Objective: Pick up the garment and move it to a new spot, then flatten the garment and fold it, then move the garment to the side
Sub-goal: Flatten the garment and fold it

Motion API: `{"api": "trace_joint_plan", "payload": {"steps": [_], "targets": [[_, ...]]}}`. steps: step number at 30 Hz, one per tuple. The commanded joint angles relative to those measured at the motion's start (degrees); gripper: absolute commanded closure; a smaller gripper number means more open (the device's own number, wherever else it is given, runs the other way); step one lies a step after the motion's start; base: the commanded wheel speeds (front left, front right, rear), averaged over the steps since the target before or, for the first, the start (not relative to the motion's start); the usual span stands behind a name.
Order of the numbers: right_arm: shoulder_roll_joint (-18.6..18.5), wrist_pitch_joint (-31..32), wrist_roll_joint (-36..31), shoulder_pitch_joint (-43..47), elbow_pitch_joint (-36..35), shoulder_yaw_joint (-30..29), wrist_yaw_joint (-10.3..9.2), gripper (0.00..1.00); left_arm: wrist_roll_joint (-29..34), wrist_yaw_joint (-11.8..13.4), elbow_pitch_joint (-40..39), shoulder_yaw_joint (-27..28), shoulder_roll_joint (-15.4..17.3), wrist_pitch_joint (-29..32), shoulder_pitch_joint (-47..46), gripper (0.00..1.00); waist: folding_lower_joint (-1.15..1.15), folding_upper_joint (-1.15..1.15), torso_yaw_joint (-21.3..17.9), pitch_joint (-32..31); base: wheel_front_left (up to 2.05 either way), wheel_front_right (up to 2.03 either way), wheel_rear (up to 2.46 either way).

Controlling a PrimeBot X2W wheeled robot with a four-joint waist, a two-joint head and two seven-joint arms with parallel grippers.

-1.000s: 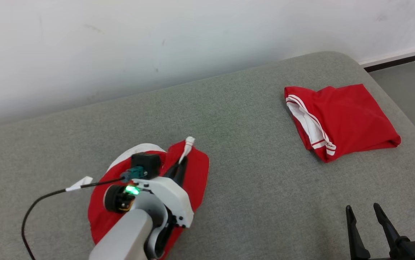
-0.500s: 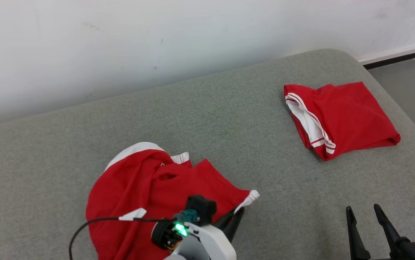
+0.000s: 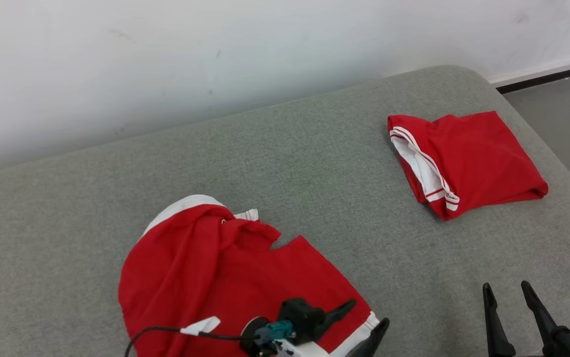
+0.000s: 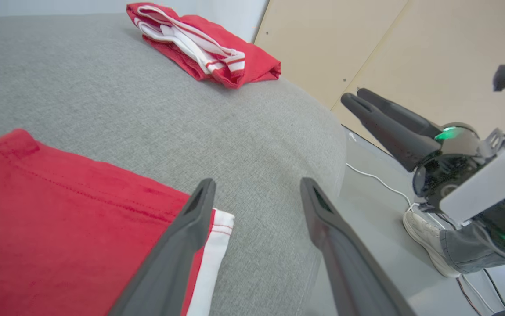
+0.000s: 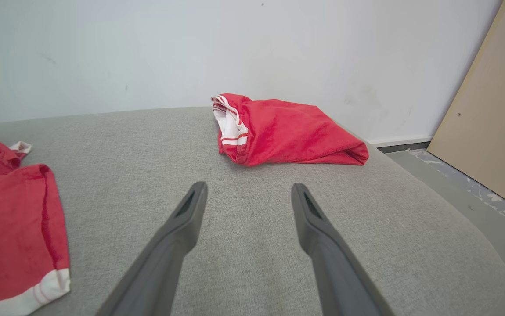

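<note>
Garment: We see the red garment (image 3: 205, 277), white at its hem and waistband, lying rumpled on the near left part of the grey padded surface (image 3: 314, 163). One leg is spread out flat towards the near edge.
Hem corner: In the left wrist view, the white-striped corner of that leg lies right at the tip of one finger. We cannot tell whether the two are touching.
Left fingers: The left gripper (image 4: 257, 184) hangs low over the near edge with its fingers spread wide. We see the white-striped corner and bare grey fabric in the gap between them.
Right fingers: The right gripper (image 3: 505, 286) is at the near right, well apart from the red garment. Its fingers are also spread wide and hold nothing, and they point towards the far side.
Second piece: We see a folded garment (image 3: 468, 158), also red with white stripes, at the far right of the padded surface near the wall (image 3: 215, 59).
Surroundings: A tan board (image 5: 489, 109) leans beyond the right end. In the left wrist view we see a person's pale shoe (image 4: 423, 232) on the floor there.
</note>
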Motion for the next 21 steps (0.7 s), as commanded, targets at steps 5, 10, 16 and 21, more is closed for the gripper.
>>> {"api": "trace_joint_plan", "payload": {"steps": [5,10,16,21], "targets": [[-0.2,0.0,-1.2,0.7,-0.7,-1.4,-0.15,0.0,0.3,3.4,-2.5,3.9,2.5,-5.6,2.1,0.0,0.0,0.0,1.6,-1.4,0.0,0.0,0.0],[-0.2,0.0,-3.0,1.5,-2.4,-3.2,-0.15,0.0,2.9,9.6,-6.4,9.4,7.2,-8.8,5.2,0.0,0.0,0.0,4.0,-3.2,0.0,0.0,0.0],[-0.2,0.0,-4.3,2.6,-4.2,-4.5,-0.15,0.0,4.9,14.4,-11.4,16.6,10.8,-9.4,11.4,0.0,0.0,0.0,7.6,-5.4,0.0,0.0,0.0],[-0.2,0.0,-4.5,3.4,-4.7,-4.0,-0.15,0.0,7.8,16.5,-16.0,23.3,11.4,-9.4,17.9,0.0,0.0,0.0,10.4,-6.7,0.0,0.0,0.0]]}}
